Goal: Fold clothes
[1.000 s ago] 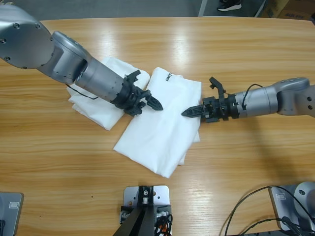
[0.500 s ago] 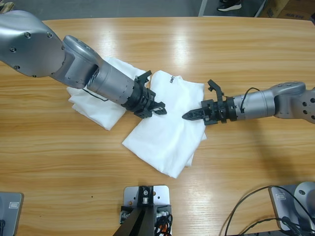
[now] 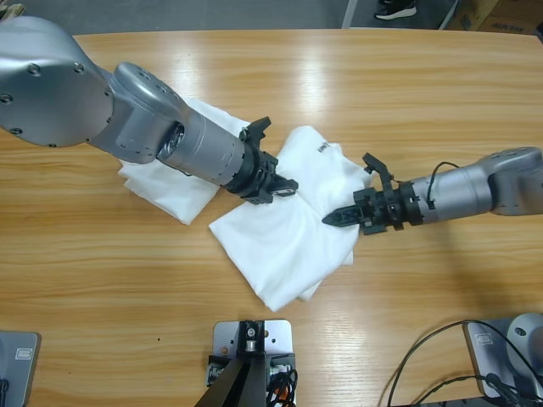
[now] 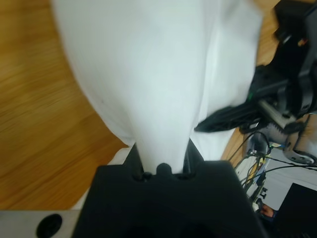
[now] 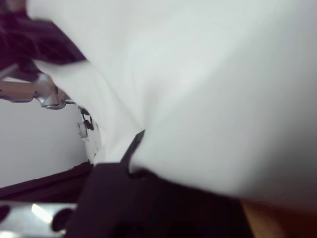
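Note:
A white T-shirt (image 3: 280,242), folded into a rough rectangle, lies askew at the middle of the table. My left gripper (image 3: 284,187) comes in from the upper left and is shut on the shirt's left edge; in the left wrist view the white fabric (image 4: 148,74) runs out from between the jaws of that gripper (image 4: 161,151). From the right, my right gripper (image 3: 333,218) is shut on the shirt's right edge. White cloth (image 5: 208,84) fills the right wrist view and drapes over the right gripper (image 5: 141,148). The right gripper (image 4: 233,115) also shows in the left wrist view.
A second folded white garment (image 3: 165,191) lies on the table partly under the left arm. The wooden table (image 3: 102,280) stretches to both sides. Black cables (image 3: 441,356) lie at the front right.
The left gripper has moved right and the right gripper toward the front edge, dragging the T-shirt with them. The shirt has turned, and its near corner now sits further left.

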`<action>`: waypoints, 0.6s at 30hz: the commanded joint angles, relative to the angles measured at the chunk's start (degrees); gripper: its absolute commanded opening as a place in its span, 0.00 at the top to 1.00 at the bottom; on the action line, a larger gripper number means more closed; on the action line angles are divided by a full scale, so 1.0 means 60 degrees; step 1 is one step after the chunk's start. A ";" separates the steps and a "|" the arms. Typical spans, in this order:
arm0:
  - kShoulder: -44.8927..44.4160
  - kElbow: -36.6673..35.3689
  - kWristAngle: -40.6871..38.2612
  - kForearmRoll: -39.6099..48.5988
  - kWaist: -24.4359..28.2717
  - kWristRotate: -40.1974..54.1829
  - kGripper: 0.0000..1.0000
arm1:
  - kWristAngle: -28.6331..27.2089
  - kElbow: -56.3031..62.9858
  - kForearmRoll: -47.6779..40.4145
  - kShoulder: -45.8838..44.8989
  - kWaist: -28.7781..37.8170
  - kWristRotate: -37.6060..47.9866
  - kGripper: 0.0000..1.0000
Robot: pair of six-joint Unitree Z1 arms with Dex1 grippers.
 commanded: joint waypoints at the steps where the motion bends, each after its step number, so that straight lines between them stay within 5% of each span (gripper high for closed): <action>1: -0.0656 -0.0437 0.0465 0.0231 0.0036 -0.0203 1.00 | -0.0366 -0.1784 0.3916 -0.2304 0.0446 -0.0218 1.00; 18: -0.2863 -0.0179 0.0992 0.2120 0.0739 -0.0019 1.00 | -0.1098 -0.5329 0.6433 -0.2495 0.1978 0.0172 1.00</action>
